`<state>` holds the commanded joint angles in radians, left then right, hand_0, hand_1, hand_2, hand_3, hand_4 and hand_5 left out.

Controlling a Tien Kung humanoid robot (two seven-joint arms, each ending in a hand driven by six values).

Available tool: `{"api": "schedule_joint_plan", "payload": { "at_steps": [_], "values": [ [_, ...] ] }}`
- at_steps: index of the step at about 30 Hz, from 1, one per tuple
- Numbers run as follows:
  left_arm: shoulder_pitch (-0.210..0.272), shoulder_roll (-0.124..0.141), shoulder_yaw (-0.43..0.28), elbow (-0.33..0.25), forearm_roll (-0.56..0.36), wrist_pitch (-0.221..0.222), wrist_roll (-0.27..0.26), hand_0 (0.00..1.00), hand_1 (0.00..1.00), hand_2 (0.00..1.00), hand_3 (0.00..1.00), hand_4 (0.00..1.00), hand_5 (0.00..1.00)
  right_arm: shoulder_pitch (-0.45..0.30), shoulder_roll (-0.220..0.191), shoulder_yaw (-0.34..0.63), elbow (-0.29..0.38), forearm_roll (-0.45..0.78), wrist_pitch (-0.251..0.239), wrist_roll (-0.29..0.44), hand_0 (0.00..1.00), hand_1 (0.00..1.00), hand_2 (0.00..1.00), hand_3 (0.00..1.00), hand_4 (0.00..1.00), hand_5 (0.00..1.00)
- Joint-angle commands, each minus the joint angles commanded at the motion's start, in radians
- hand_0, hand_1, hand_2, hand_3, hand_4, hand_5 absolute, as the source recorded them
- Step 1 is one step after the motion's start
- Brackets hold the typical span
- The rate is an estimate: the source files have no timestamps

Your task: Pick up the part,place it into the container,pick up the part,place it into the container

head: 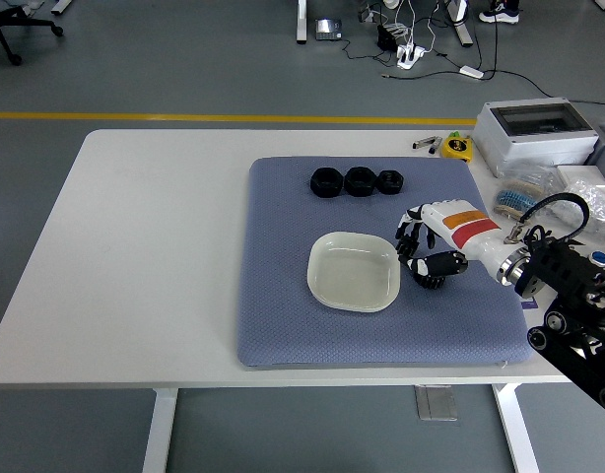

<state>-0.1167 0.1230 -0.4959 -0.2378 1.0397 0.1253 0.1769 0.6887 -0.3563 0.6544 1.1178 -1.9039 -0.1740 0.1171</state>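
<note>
Right hand (428,252) reached in from the right over the blue mat (283,325), fingers curled down around a small black gear (428,279), held up above the mat just right of the white dish (354,271); firm grip or not could not be told. Dish held nothing. Farther back, three black parts (358,181) sat in a row on the mat.

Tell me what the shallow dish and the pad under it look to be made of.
Dish: probably plastic, off-white and faintly translucent with a soft sheen, thin rounded rim; glazed ceramic can't be ruled out.
Pad: looks like foam or rubber covered with woven fabric, matte blue-grey, with a fine dotted texture and soft rounded corners.
</note>
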Motion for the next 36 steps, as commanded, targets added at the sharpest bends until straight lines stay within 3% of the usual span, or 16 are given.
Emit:
{"api": "schedule_joint_plan", "payload": {
  "at_steps": [5,8,9,11,14,15,26,27,31,32,33,36],
  "values": [
    [-0.001,0.002,0.005,0.0,-0.014,0.001,-0.002,0.692,0.697,0.735,0.642,0.664,0.663,0.057,0.042,-0.056,0.011,-0.015,0.046,-0.006,0.197,0.376,0.453,0.501,0.798,0.113],
    [-0.003,0.005,0.007,-0.001,-0.018,0.001,-0.002,0.692,0.697,0.735,0.642,0.664,0.663,0.085,0.066,-0.099,0.008,-0.066,0.117,-0.012,0.197,0.376,0.453,0.501,0.798,0.113],
    [-0.003,0.005,0.007,-0.001,-0.017,0.0,-0.002,0.692,0.698,0.735,0.644,0.665,0.664,0.091,0.071,-0.108,0.005,-0.083,0.134,-0.013,0.635,0.649,0.733,0.63,0.997,0.279],
    [-0.006,0.006,0.007,-0.001,-0.016,-0.001,-0.001,0.692,0.698,0.735,0.644,0.665,0.664,0.107,0.093,-0.135,-0.015,-0.153,0.191,-0.015,0.635,0.649,0.733,0.63,0.997,0.279],
    [-0.007,0.007,0.011,-0.002,-0.023,0.001,-0.002,0.692,0.698,0.735,0.644,0.665,0.664,0.111,0.108,-0.149,-0.037,-0.201,0.214,-0.011,0.635,0.649,0.733,0.63,0.997,0.279],
    [-0.007,0.007,0.011,-0.002,-0.023,0.001,-0.002,0.692,0.699,0.735,0.644,0.666,0.663,0.113,0.111,-0.154,-0.042,-0.209,0.213,-0.01,0.706,0.621,0.763,0.873,0.998,0.312],
    [-0.004,0.009,0.007,-0.002,-0.014,-0.003,0.0,0.692,0.699,0.735,0.645,0.667,0.662,0.115,0.099,-0.109,-0.023,-0.164,0.132,-0.025,0.689,0.617,0.764,0.869,0.998,0.318],
    [-0.004,0.01,0.007,-0.002,-0.014,-0.003,0.0,0.693,0.699,0.735,0.644,0.667,0.662,0.116,0.097,-0.103,-0.02,-0.159,0.127,-0.025,0.648,0.606,0.747,0.82,0.998,0.333],
    [-0.005,0.01,0.005,-0.001,-0.012,-0.003,0.0,0.693,0.699,0.735,0.644,0.667,0.662,0.117,0.087,-0.078,-0.014,-0.139,0.091,-0.035,0.648,0.606,0.747,0.82,0.998,0.333],
    [-0.005,0.01,0.006,-0.001,-0.013,-0.002,0.0,0.693,0.699,0.735,0.644,0.667,0.662,0.115,0.085,-0.072,-0.016,-0.138,0.087,-0.039,0.648,0.606,0.747,0.82,0.998,0.333],
    [-0.006,0.01,0.008,-0.002,-0.016,-0.002,-0.001,0.694,0.699,0.735,0.646,0.667,0.661,0.113,0.08,-0.062,-0.022,-0.136,0.085,-0.043,0.575,0.571,0.706,0.775,0.998,0.337],
    [-0.007,0.01,0.01,-0.001,-0.022,0.0,-0.002,0.694,0.699,0.735,0.646,0.667,0.661,0.104,0.066,-0.034,-0.05,-0.143,0.105,-0.05,0.575,0.571,0.706,0.775,0.998,0.337]
  ]
}}
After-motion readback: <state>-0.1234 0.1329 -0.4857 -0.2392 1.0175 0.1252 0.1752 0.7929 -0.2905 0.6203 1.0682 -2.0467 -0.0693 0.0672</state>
